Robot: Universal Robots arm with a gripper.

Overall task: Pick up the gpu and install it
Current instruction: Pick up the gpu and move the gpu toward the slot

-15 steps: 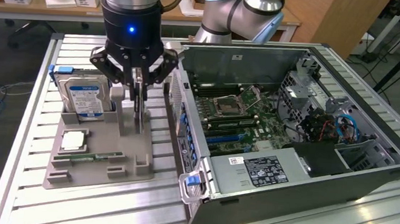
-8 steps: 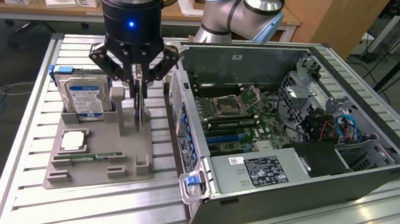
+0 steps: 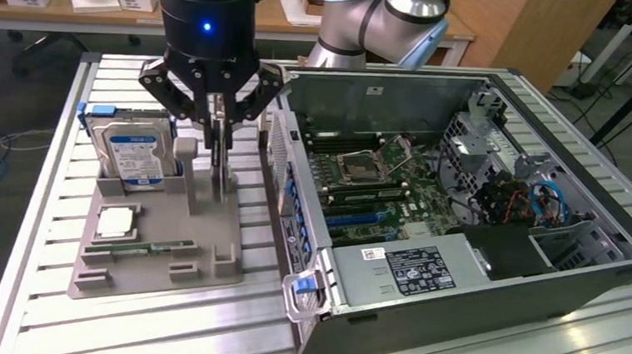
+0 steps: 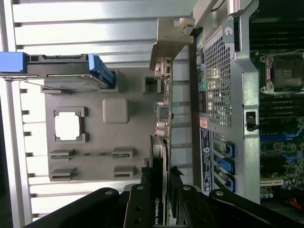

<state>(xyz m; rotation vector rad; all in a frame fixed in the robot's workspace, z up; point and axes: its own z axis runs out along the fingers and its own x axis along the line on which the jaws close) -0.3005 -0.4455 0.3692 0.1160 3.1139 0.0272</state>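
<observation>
**A:** Grey plastic, that holder [image 3: 153,278]. Take me across it, starting at the exterior view's left.

**B:** At the holder's left end a hard drive [image 3: 131,154] stands with a blue-and-white label, its print too small to read. Towards the holder's front lie a square processor [image 3: 116,221] and a slim green memory stick [image 3: 138,248]. Along the holder's right side the gpu [image 3: 220,170] stands on edge, with its pale bracket [image 4: 167,42] at one end.

**A:** And the gripper [image 3: 220,120]?

**B:** Directly over the holder, its fingers [image 4: 138,204] pressed on both faces of the card. It is clamped on the gpu.

**A:** Which step, then?

**B:** The pick, I'd judge. Installing isn't begun. I can't tell whether the card's lower edge has left the holder's slot.

**A:** What does the move from here call for?

**B:** An upright card, a firm grip, and clearance over the wall of the open computer case [image 3: 457,237], just beside the holder on the exterior view's right.

**A:** Any writing?

**B:** In the wrist view, lettering on the card's edge reads like NVIDIA. The white label on the power supply [image 3: 405,267] inside the case I can't make out.
</observation>
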